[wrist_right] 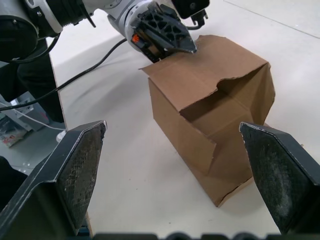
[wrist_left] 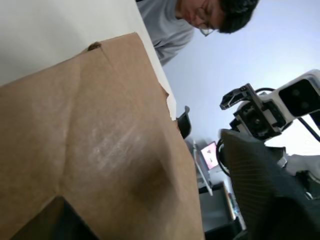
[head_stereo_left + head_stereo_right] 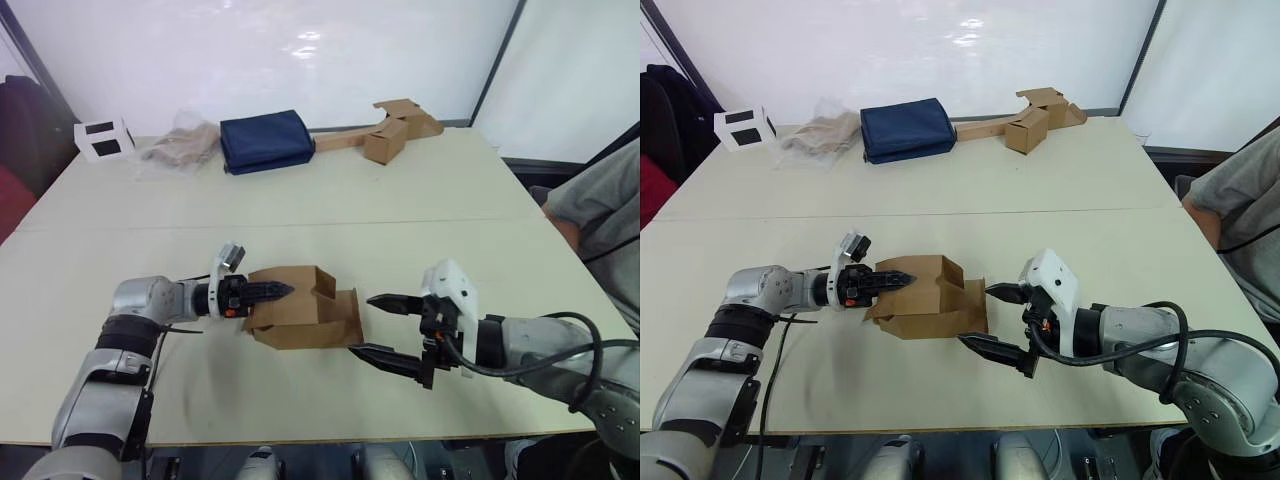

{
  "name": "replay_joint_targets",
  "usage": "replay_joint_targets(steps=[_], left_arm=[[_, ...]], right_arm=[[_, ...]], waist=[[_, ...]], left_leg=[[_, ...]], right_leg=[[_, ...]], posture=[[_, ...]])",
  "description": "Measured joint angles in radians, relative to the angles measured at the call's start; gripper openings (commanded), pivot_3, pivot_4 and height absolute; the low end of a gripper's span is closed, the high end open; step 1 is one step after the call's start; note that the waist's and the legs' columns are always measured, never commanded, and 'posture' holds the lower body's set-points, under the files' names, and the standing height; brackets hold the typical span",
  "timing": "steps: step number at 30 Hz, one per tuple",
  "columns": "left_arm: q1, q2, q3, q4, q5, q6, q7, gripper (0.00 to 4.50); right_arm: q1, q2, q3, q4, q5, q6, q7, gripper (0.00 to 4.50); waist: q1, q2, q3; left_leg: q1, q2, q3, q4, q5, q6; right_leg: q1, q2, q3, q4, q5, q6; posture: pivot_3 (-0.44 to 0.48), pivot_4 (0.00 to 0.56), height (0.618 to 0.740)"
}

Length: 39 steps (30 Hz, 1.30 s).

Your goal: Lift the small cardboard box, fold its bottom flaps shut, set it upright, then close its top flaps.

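Note:
The small cardboard box [image 3: 300,310] rests on the table [image 3: 330,190] near its front edge, between my two arms. It is plain brown, and the flaps [image 1: 200,145] on the end towards my right gripper hang loose and partly open. My left gripper [image 3: 277,291] reaches in from the left and is closing on the box's upper left edge [image 1: 172,62]. In the left wrist view the cardboard [image 2: 100,150] lies against one finger [image 2: 265,195]. My right gripper [image 3: 385,330] hovers just right of the box, open wide, its fingers [image 1: 75,170] spread to either side of the box and touching nothing.
Along the far edge lie a white box with black squares [image 3: 103,139], a crumpled plastic bag [image 3: 180,148], a folded navy cloth [image 3: 265,140] and a cluster of cardboard pieces with a long strip [image 3: 395,128]. A person in grey [image 3: 600,215] sits at the right edge.

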Motion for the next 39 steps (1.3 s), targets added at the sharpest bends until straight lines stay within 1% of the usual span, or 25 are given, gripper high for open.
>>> replay_joint_targets(steps=[3,12,15,17,18,19,20,22,24,26,28,29,31,34,39], left_arm=[[0.0,0.0,0.0,-0.016,0.0,0.019,-0.004,0.06],[0.004,0.0,0.012,-0.121,-0.008,0.065,0.022,0.03],[0.003,0.004,0.063,-0.187,-0.028,0.056,0.045,0.03],[-0.01,0.005,0.092,-0.223,-0.034,0.034,0.061,0.0],[-0.027,0.011,0.103,-0.247,-0.034,0.012,0.073,0.0],[-0.063,0.019,0.119,-0.276,-0.034,-0.015,0.083,0.0],[-0.089,0.026,0.128,-0.297,-0.034,-0.031,0.086,0.0],[-0.135,0.049,0.148,-0.334,-0.037,-0.059,0.088,0.0],[-0.155,0.062,0.159,-0.347,-0.035,-0.092,0.089,0.0],[-0.159,0.064,0.149,-0.348,-0.022,-0.122,0.088,0.0],[-0.185,0.077,0.122,-0.345,0.006,-0.163,0.084,0.0],[-0.212,0.079,0.118,-0.345,0.019,-0.184,0.083,0.0],[-0.251,0.093,0.113,-0.347,0.041,-0.235,0.074,0.0],[-0.256,0.102,0.102,-0.34,0.063,-0.273,0.064,0.0],[-0.256,0.1,0.079,-0.34,0.076,-0.316,0.048,0.0]], right_arm=[[0.0,0.0,0.0,0.0,0.012,-0.004,-0.006,4.5],[-0.005,0.003,0.008,0.005,0.021,-0.016,-0.018,4.5],[-0.019,0.062,0.01,0.048,-0.025,-0.073,-0.044,4.5],[-0.045,0.113,0.008,0.093,-0.063,-0.119,-0.072,3.94],[-0.069,0.157,0.001,0.132,-0.067,-0.143,-0.097,3.78],[-0.103,0.216,-0.018,0.174,-0.061,-0.172,-0.123,3.38],[-0.122,0.238,-0.024,0.192,-0.057,-0.185,-0.135,3.12],[-0.156,0.274,-0.038,0.214,-0.041,-0.204,-0.157,2.4],[-0.201,0.341,-0.048,0.254,-0.039,-0.235,-0.206,1.69],[-0.253,0.407,-0.06,0.294,-0.04,-0.268,-0.257,0.93],[-0.31,0.505,-0.077,0.342,-0.042,-0.318,-0.325,0.08],[-0.335,0.557,-0.082,0.364,-0.041,-0.344,-0.358,0.04],[-0.36,0.608,-0.08,0.388,-0.039,-0.364,-0.398,0.04],[-0.363,0.613,-0.066,0.403,-0.044,-0.362,-0.403,0.04],[-0.358,0.611,-0.019,0.402,-0.043,-0.345,-0.382,0.04]], waist=[[0.0,0.0,0.0],[0.0,0.0,0.0],[0.0,0.0,0.0],[0.0,0.0,0.0],[0.0,-0.001,0.0],[0.0,-0.002,0.001],[0.0,-0.001,0.001],[0.0,-0.001,0.0],[-0.002,0.0,0.0],[-0.003,0.0,0.0],[-0.003,0.0,0.0],[-0.003,0.0,0.0],[-0.002,0.0,0.0],[-0.003,0.0,0.0],[-0.008,0.0,0.0]], left_leg=[[0.0,0.0,0.0,0.0,0.0,0.0],[0.0,0.0,0.0,0.0,0.0,0.0],[0.0,0.0,-0.001,0.0,0.0,0.0],[0.0,0.0,-0.001,0.0,0.0,0.0],[0.0,0.0,-0.001,0.0,0.0,0.0],[-0.001,0.0,-0.001,0.0,0.0,-0.001],[-0.001,0.0,-0.001,0.0,0.0,-0.001],[-0.001,0.0,-0.001,0.0,0.001,-0.001],[-0.001,0.0,0.0,0.0,0.001,-0.001],[-0.001,0.0,0.0,0.0,0.001,-0.001],[-0.001,0.0,-0.001,-0.001,0.001,-0.002],[-0.001,0.0,-0.001,-0.001,0.001,-0.002],[-0.002,0.0,0.0,-0.001,0.001,-0.002],[-0.002,0.0,0.0,-0.001,0.004,-0.008],[-0.002,0.0,0.0,-0.001,0.003,-0.005]], right_leg=[[0.0,0.0,0.0,0.0,0.0,0.0],[0.0,0.0,0.0,0.0,0.0,0.0],[0.0,0.0,0.0,0.0,0.0,0.0],[0.0,0.0,0.0,0.0,0.0,0.0],[0.0,0.0,0.0,0.001,0.0,0.0],[-0.001,0.0,0.0,0.001,0.0,0.0],[-0.001,0.0,0.0,0.001,0.0,0.0],[-0.001,0.0,0.0,0.0,0.0,0.0],[-0.001,0.0,0.0,0.0,0.0,0.0],[-0.002,0.0,0.0,0.001,0.0,0.0],[-0.003,0.001,0.0,0.003,0.0,0.0],[-0.004,0.001,0.0,0.003,0.0,0.0],[-0.004,0.0,0.0,0.002,0.0,0.0],[-0.004,0.0,0.0,0.002,0.0,0.0],[-0.005,0.0,0.0,0.004,0.0,0.0]], posture=[[0.0,0.15,0.74],[0.0,0.15,0.74],[0.0,0.15,0.74],[0.0,0.15,0.74],[0.0,0.15,0.74],[0.0,0.15,0.74],[0.0,0.15,0.74],[0.0,0.15,0.74],[0.0,0.15,0.74],[0.0,0.15,0.74],[0.0,0.15,0.74],[0.0,0.15,0.74],[0.0,0.15,0.74],[0.0,0.15,0.74],[0.0,0.15,0.74]])
